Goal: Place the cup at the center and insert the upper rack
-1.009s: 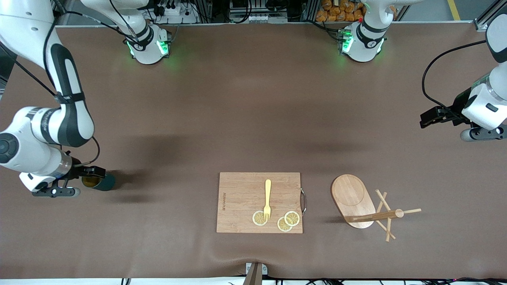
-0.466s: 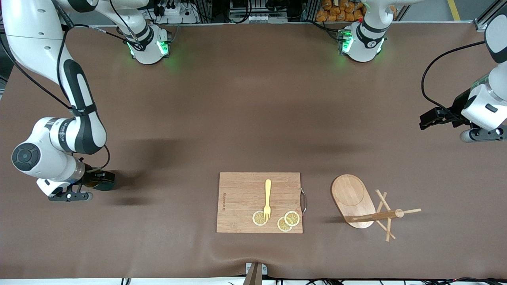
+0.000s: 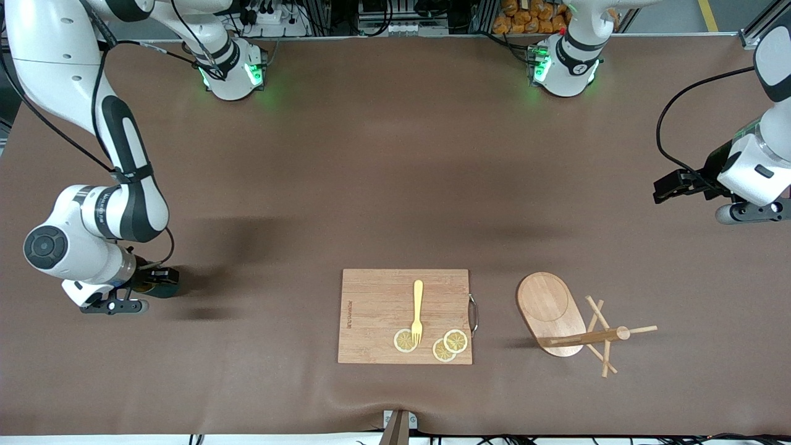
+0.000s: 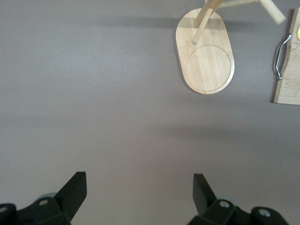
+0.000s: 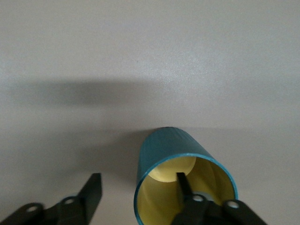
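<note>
Right gripper (image 5: 138, 194) straddles the cup (image 5: 180, 180) wall, fingers (image 5: 183, 185) apart, one inside. Left gripper (image 4: 138, 197), fingers spread, waits above the surface (image 3: 383, 173) near the upper rack (image 3: 575, 324).

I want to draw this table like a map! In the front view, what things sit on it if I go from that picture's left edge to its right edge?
Dark teal cup at the right gripper → rectangular wooden cutting board → yellow fork on it → light wooden mug tree with oval base → left gripper, waiting above the table.
</note>
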`<state>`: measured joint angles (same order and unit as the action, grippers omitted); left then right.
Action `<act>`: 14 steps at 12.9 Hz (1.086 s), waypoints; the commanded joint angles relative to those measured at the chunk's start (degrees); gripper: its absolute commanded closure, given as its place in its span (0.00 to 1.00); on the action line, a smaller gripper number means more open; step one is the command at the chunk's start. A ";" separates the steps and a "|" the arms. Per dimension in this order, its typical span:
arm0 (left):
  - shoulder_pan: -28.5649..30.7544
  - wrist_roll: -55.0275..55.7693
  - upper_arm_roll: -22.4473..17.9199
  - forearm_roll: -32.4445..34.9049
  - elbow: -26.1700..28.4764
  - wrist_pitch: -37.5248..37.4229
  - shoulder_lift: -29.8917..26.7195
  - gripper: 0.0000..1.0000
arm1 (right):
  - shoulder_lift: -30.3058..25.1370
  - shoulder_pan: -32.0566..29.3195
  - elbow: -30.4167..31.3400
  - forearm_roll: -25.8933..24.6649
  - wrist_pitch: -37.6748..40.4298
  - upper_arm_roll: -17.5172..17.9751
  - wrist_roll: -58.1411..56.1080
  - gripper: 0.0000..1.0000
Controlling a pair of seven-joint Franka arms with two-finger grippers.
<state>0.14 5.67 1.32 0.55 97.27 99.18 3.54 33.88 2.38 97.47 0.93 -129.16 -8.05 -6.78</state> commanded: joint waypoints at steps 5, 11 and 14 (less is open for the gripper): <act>0.65 -0.22 0.18 0.59 -0.42 -0.13 0.15 0.00 | 0.66 0.34 -0.79 1.27 0.92 -0.21 -6.67 1.00; -0.05 -0.05 0.18 0.94 -1.82 0.31 0.24 0.00 | -0.57 0.78 -1.93 1.27 2.86 1.89 -6.23 1.00; 0.21 -0.14 0.18 1.03 -2.79 0.49 0.42 0.00 | -1.10 1.13 -2.55 1.44 3.91 4.79 -6.05 1.00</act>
<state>0.05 5.67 1.29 0.55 95.82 99.59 3.54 33.77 2.91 95.36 1.09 -126.57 -4.54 -12.60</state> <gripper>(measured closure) 0.000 0.956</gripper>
